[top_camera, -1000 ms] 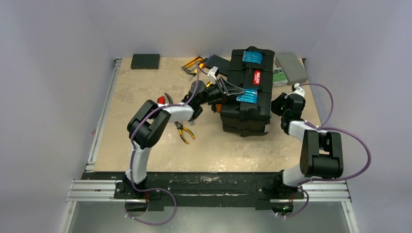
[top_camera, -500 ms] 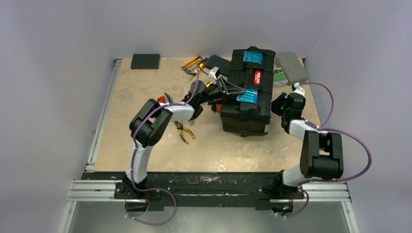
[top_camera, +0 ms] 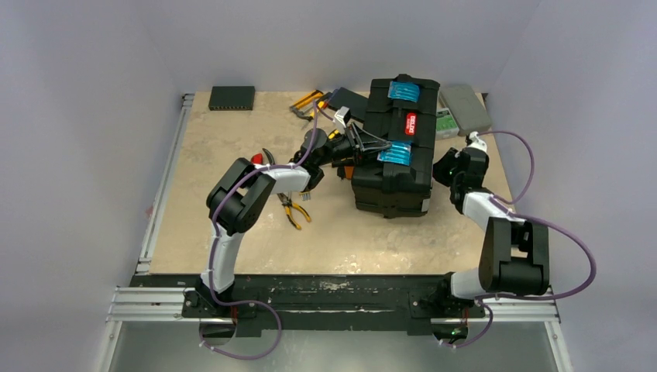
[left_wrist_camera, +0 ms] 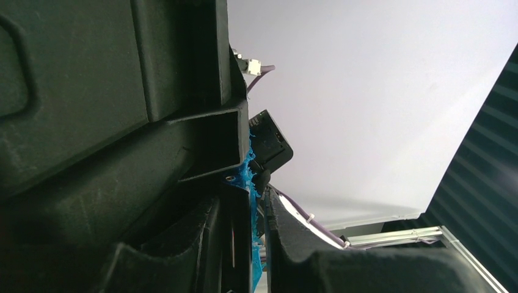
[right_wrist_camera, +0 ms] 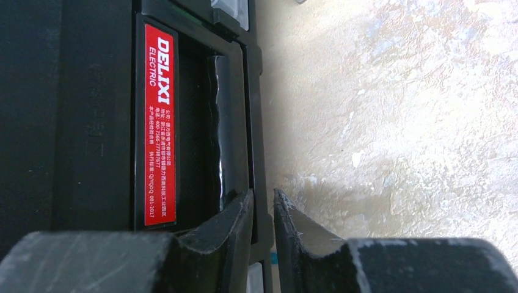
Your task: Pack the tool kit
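The black toolbox (top_camera: 393, 174) stands at the right middle of the table, lid down, with a red label (top_camera: 411, 124) and two blue latches. My left gripper (top_camera: 370, 144) reaches in from the left and is shut on the near blue latch (top_camera: 395, 153). In the left wrist view the blue latch (left_wrist_camera: 248, 174) sits pinched between the jaws. My right gripper (top_camera: 442, 167) is at the box's right side. In the right wrist view it (right_wrist_camera: 263, 204) is shut on the lid's black rim (right_wrist_camera: 259, 140) beside the red label (right_wrist_camera: 160, 122). Yellow-black pliers (top_camera: 293, 211) and a red-handled tool (top_camera: 258, 160) lie left of the box.
More yellow-black tools (top_camera: 307, 102) lie at the back, left of the box. A small grey case with a green label (top_camera: 463, 108) sits at the back right. A flat black box (top_camera: 232, 97) sits at the back left. A metal rail (top_camera: 163, 186) runs along the table's left edge.
Both grippers keep their hold. The right arm's elbow has shifted slightly; the toolbox has not visibly moved.
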You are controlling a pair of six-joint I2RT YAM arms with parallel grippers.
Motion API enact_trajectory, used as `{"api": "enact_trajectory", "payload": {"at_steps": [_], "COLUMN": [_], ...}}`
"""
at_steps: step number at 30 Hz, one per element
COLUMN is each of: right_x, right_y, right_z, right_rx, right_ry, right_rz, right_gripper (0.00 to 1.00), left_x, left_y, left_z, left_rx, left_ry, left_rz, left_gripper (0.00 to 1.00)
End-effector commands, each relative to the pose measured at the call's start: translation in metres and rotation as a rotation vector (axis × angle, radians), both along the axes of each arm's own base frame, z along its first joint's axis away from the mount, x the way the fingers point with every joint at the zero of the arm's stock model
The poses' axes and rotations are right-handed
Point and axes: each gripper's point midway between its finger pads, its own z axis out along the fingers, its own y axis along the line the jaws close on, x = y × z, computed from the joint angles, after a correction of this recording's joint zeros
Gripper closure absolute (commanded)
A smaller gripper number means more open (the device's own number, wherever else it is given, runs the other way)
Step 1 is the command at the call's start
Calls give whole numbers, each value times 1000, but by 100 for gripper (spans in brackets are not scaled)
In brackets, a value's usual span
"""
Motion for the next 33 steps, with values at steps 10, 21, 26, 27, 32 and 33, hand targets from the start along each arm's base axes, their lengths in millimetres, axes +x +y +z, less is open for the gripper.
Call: {"api": "enact_trajectory", "payload": {"at_steps": [10, 21, 26, 27, 32, 33], "right_x": [-80, -87, -87, -88, -90, -89], "right_y": [42, 53, 76, 81, 100, 100], "right_z": [32, 128, 149, 150, 160, 162], "right_rx": [-46, -221, -281, -297, -298, -294], "right_ry": [246, 91, 68, 70, 47, 36], "right_rz": [95, 104, 132, 137, 156, 151], "right_gripper": [7, 4, 5, 5, 5, 5], "left_x": [-64, -50, -48, -48, -47, -46], "left_y": [-4, 19, 36, 38, 47, 48], "left_z": [78, 33, 12, 13, 21, 22], "left_rx": [-254, 170, 391, 409, 490, 502], "left_ry": [-316, -300, -297, -308, -360, -366], "left_rz": [-4, 65, 116, 125, 148, 153], "left_gripper": [36, 31, 29, 29, 27, 27]}}
